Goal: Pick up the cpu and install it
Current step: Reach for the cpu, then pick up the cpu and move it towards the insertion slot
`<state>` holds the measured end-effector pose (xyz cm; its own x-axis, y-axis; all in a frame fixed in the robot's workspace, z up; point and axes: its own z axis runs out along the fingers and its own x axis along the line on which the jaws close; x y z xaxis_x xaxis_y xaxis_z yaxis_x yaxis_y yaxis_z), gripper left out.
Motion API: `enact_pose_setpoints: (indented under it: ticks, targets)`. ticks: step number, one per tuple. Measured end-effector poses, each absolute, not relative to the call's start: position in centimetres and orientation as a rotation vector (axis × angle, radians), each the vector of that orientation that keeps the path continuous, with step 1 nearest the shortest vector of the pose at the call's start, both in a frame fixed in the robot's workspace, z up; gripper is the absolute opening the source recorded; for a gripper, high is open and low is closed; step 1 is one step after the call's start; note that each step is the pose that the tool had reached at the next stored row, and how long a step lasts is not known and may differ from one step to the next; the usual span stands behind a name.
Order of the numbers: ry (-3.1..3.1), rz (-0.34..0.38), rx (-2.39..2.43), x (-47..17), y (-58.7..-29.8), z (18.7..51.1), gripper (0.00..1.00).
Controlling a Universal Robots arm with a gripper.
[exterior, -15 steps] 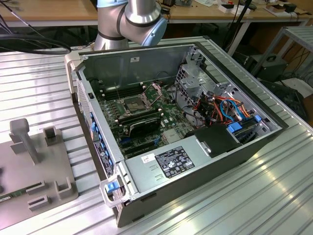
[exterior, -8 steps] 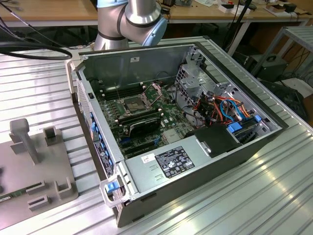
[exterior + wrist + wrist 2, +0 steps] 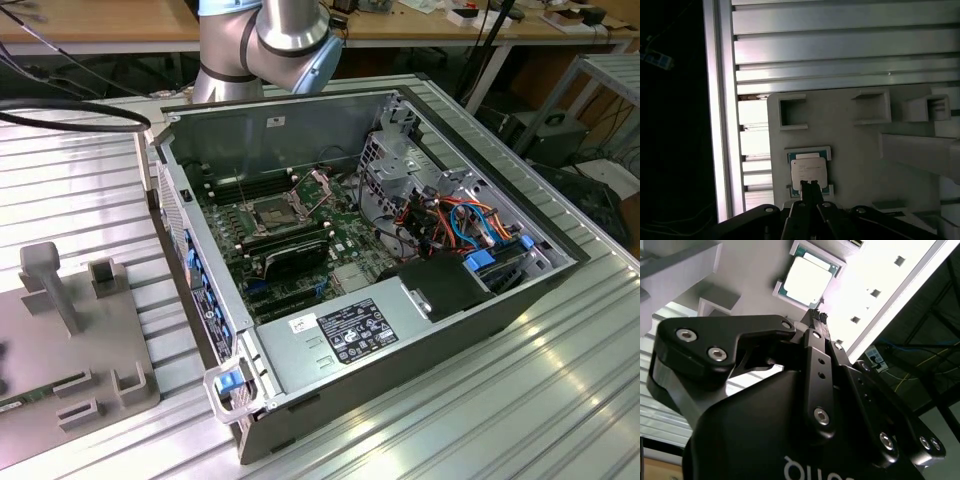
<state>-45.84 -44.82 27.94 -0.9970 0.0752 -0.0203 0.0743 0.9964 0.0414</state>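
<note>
In both wrist views the gripper [image 3: 816, 316] [image 3: 810, 184] has its fingers pressed together with nothing between them. The tips are poised over one edge of the cpu [image 3: 807, 277] [image 3: 809, 172]; they do not touch it. The cpu lies flat, pale metal top up, in a shallow square nest on a grey fixture plate [image 3: 755, 270] [image 3: 855, 150]. The plate also carries several small open-sided brackets [image 3: 792, 112] and rests on the ribbed aluminium tabletop [image 3: 840, 45].

In the exterior view the same plate [image 3: 100, 330] sits at the lower left of the frame, and the arm [image 3: 270, 40] enters at the top centre. An open computer case [image 3: 300, 130] fills the middle of the frame. Inside it lies the green motherboard [image 3: 340, 235], whose dark square socket [image 3: 272, 212] is left of centre, well apart from the plate. A grey power supply [image 3: 350, 335] runs along the case's near wall, and orange and blue cables [image 3: 465, 225] cluster at the right.
</note>
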Motion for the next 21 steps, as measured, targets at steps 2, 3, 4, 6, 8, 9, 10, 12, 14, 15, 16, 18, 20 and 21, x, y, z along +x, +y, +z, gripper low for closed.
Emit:
enact_pose_setpoints:
  ticks: [2,3,4,6,8,9,10,12,14,15,16,18,20,21]
  targets:
    - [3.117,0.063,0.117,-45.84,-44.83,27.93,0.11]
    - [3.117,0.063,0.117,-45.84,-44.83,27.77,0.11]
    - [3.117,0.063,0.117,-45.84,-44.84,27.62,0.11]
    - [3.117,0.063,0.117,-45.84,-44.84,27.62,0.11]
    - [3.117,0.063,0.117,-45.84,-44.84,27.62,0.11]
    - [3.117,0.063,0.117,-45.84,-44.84,27.62,0.11]
    - [3.117,0.063,0.117,-45.84,-44.83,27.61,0.11]
    - [3.117,0.063,0.117,-45.84,-44.83,27.61,0.11]
    - [3.117,0.063,0.117,-45.84,-44.83,27.61,0.11]
    - [3.117,0.063,0.117,-45.84,-44.83,27.6,0.11]
    - [3.117,0.063,0.117,-45.84,-44.83,27.59,0.29]
    - [3.117,0.063,0.117,-45.84,-44.84,27.58,0.72]
    - [3.117,0.063,0.117,-45.84,-44.83,27.57,0.72]
    - [3.117,0.063,0.117,-45.84,-44.84,27.57,0.72]
